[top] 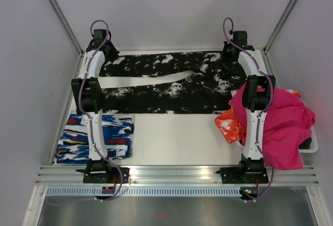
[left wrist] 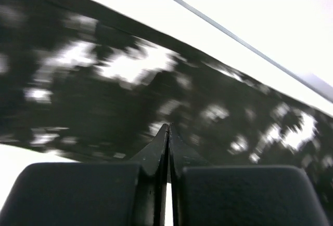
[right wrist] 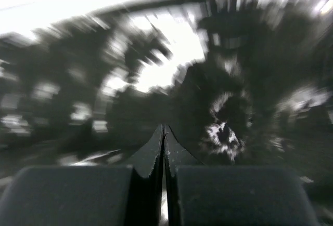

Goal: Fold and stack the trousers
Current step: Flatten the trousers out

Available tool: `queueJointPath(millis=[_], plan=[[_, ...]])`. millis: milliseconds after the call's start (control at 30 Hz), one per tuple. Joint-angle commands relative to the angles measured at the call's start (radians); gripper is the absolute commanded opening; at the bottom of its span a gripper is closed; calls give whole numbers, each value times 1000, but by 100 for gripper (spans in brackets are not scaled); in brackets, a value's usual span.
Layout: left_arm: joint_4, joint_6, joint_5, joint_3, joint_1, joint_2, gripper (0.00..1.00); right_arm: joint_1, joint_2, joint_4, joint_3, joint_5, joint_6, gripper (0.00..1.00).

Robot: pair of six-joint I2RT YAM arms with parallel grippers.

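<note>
With left gripper (left wrist: 168,127) and right gripper (right wrist: 164,127) both closed tight over the trousers (top: 171,88), cloth pinched or not being unclear, a lift may come up empty or lopsided

My right wrist view is smeared: the trousers (right wrist: 104,96) are just dark and white streaks, and I can't tell whether cloth sits between the pressed-together fingers of the right hand (right wrist: 164,128). The left wrist view is blurred too, with the same doubt for the left hand (left wrist: 168,128). From above, both hands hide under their wrists at 11 and 1 o'clock. The pink cloth (top: 286,117) covers the trousers' corner at 2 o'clock and part of an orange cloth (top: 228,124).
</note>
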Motion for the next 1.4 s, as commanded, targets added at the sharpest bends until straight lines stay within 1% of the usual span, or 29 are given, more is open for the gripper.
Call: queueJointPath(millis=[0, 67, 100, 133, 167, 233, 267, 300, 333, 400, 433, 467, 500, 533, 633, 667, 767, 833, 933, 1033, 1100, 1133, 1267, 1367], plan=[[58, 27, 122, 6, -50, -12, 2, 6, 77, -14, 1, -23, 6, 2], [72, 90, 122, 13, -59, -12, 2, 10, 89, -20, -15, -23, -10, 2], [65, 116, 99, 21, -111, -11, 2, 10, 92, -20, -22, -20, -17, 2], [37, 168, 70, 32, -127, -8, 4, 10, 100, -29, -28, 4, -36, 6], [23, 193, 35, 47, -142, -6, 15, 33, 104, -38, -27, 18, -48, 10], [7, 240, -57, 40, -171, -11, 29, 50, 117, -54, -19, 64, -71, 21], [-4, 248, -82, 31, -176, -12, 45, 53, 120, -68, -19, 79, -91, 32], [-10, 256, -91, 27, -180, -12, 55, 56, 123, -72, -15, 95, -100, 38], [-19, 270, -99, 24, -180, -14, 66, 60, 134, -94, -12, 121, -106, 51], [-42, 293, -137, 23, -180, -15, 73, 63, 149, -117, 7, 154, -125, 63], [-50, 315, -150, 18, -180, -18, 75, 61, 164, -135, 11, 170, -131, 73], [-56, 325, -174, 15, -180, -20, 80, 63, 172, -141, 14, 184, -132, 78], [-59, 331, -185, 9, -180, -23, 82, 61, 187, -144, 24, 196, -135, 81], [-63, 343, -191, -3, -180, -29, 85, 61, 198, -147, 30, 199, -137, 86], [-80, 342, -200, -9, -180, -28, 87, 63, 247, -163, 92, 193, -123, 89], [-85, 337, -205, -9, -180, -25, 90, 64, 261, -166, 115, 190, -119, 89], [-109, 316, -206, -2, -180, -19, 95, 72, 316, -177, 189, 190, -112, 92], [-117, 305, -206, -5, -182, -14, 97, 86, 345, -177, 232, 225, -125, 95], [-119, 291, -199, -6, -180, -5, 99, 98, 364, -123, 238, 280, -140, 98], [-108, 271, -173, -6, -180, 11, 100, 99, 387, -60, 266, 268, -134, 98], [-105, 256, -162, 1, -180, 27, 100, 99, 413, -49, 324, 268, -138, 98], [-105, 250, -151, 10, -180, 34, 100, 99, 420, -77, 341, 270, -137, 98], [-128, 193, -124, 43, -170, 66, 100, 101, 401, -48, 304, 256, -143, 98], [-158, 110, -65, 115, -154, 116, 100, 99, 384, -7, 298, 234, -149, 98]])
